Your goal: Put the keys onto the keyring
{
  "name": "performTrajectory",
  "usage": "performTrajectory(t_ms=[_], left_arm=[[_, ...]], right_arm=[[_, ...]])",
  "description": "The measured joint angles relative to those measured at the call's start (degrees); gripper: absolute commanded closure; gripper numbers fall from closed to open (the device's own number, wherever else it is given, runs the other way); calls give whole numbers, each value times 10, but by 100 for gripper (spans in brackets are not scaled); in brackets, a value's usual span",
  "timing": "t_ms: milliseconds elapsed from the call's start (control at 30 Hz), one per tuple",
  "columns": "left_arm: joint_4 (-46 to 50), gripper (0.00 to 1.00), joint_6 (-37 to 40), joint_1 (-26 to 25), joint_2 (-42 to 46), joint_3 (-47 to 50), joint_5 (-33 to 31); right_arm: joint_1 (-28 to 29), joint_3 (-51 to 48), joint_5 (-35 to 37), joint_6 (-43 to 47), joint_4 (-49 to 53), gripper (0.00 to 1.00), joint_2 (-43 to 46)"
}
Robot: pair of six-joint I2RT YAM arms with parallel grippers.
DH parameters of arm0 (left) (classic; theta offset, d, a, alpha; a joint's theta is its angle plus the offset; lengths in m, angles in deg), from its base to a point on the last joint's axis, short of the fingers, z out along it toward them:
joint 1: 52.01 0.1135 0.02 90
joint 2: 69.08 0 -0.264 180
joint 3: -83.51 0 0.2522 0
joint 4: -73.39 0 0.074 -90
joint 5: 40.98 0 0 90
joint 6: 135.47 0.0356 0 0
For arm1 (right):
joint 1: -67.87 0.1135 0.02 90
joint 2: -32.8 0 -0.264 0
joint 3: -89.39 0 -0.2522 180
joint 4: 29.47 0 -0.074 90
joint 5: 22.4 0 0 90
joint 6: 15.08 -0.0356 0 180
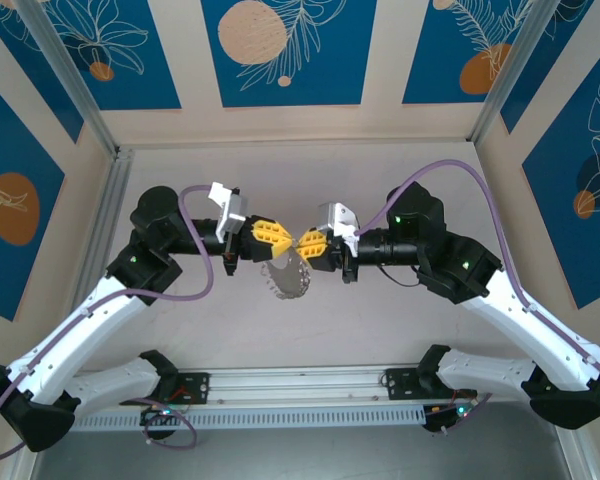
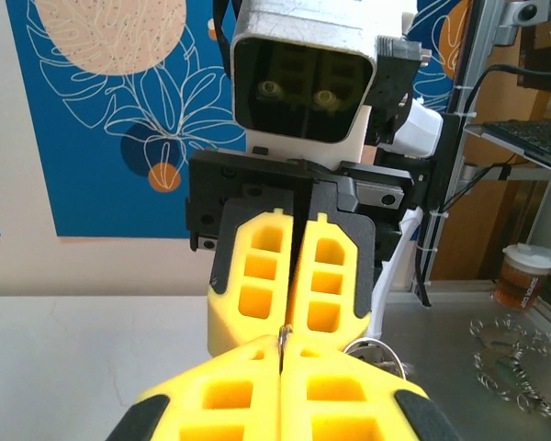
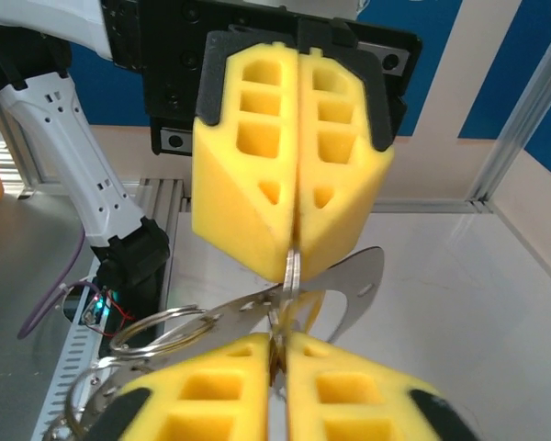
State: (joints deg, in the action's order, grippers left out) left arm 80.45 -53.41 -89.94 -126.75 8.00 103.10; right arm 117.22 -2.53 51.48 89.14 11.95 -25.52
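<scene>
Here the left gripper (image 1: pixel 283 240) and the right gripper (image 1: pixel 305 245) are meeting tip to tip above the middle of the table (image 1: pixel 380 320). The left is pressing its yellow fingers (image 3: pixel 248 147) together, and the right is starting to open its own, on a thin strip of metal (image 3: pixel 292 271) running between them. That strip is probably the rim of the keyring (image 1: pixel 285 277), though edge-on I cannot tell hoop from key. The keyring is hanging just below the two tips, with small wire rings (image 1: pixel 276 285) fringing its lower edge. In the right wrist view, wire loops (image 3: pixel 165 323) are crowding the left of the pinch and a flat silvery plate (image 3: pixel 349 287) is jutting right. The bulky fingers are hiding the contact itself. A cup (image 2: pixel 523 276) is standing well apart on a side surface.
</scene>
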Motion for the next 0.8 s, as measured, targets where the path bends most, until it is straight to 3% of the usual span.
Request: performTrajectory(t_ms=[167, 800], left_arm=[[-36, 100, -21, 3, 2, 9, 0], [-29, 100, -15, 4, 7, 15, 0]], right_arm=[[0, -3, -2, -4, -2, 75, 1], [-2, -28, 2, -34, -78, 75, 18]])
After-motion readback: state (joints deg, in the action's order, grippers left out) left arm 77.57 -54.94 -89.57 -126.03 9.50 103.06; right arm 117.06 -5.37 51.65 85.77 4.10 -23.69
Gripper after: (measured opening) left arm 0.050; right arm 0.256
